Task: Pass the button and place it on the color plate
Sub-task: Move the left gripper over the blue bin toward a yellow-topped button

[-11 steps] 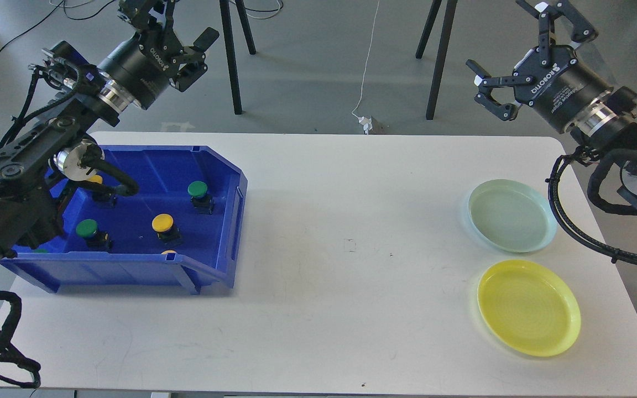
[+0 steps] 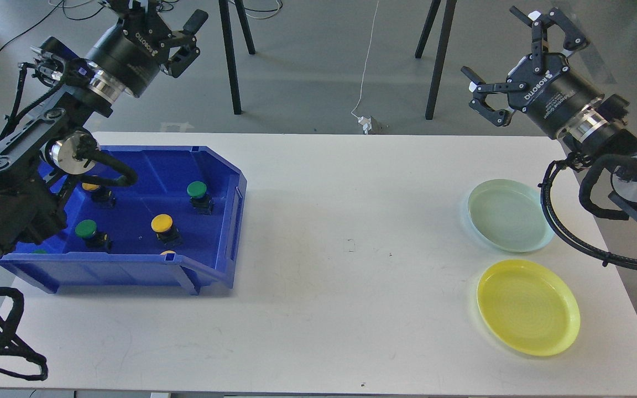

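A blue bin (image 2: 224, 221) at the left of the table holds several buttons: a green one (image 2: 198, 190), a yellow one (image 2: 162, 223), another green one (image 2: 85, 229), and a yellow one (image 2: 92, 187) partly behind my left arm. A pale green plate (image 2: 509, 215) and a yellow plate (image 2: 527, 307) lie empty at the right. My left gripper (image 2: 161, 14) is open and empty, high above and behind the bin. My right gripper (image 2: 504, 52) is open and empty, high behind the green plate.
The white table (image 2: 340, 249) spreads between bin and plates. Black tripod legs (image 2: 230, 55) and a white cable with a plug (image 2: 367, 122) are on the floor behind the table. A yellow button edge (image 2: 168, 252) peeks over the bin's front wall.
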Available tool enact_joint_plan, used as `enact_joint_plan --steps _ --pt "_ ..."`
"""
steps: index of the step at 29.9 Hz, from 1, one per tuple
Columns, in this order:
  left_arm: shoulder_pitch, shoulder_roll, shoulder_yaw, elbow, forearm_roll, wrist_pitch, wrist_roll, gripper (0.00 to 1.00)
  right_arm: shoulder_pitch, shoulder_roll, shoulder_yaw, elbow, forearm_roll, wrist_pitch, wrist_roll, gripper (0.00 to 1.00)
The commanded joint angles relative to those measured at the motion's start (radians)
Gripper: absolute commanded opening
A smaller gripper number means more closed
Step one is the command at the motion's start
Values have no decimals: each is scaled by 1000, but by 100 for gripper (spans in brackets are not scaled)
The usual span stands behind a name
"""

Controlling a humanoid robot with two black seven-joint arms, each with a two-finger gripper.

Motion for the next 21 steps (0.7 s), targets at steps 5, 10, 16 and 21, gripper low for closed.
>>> enact_joint_plan --steps 5,10,16,21 --pt "45 -80 -190 -19 -137 0 0 99 -1 2 2 2 1 1 0 100" --pt "71 -6 -215 -160 -96 0 0 99 -1 -7 0 -6 0 1 0 100" --pt "43 271 -60 -402 44 0 0 99 -15 5 -1 -18 0 1 0 100" --pt "-95 463 192 -540 241 0 0 99 -24 6 0 -27 0 2 2 100"
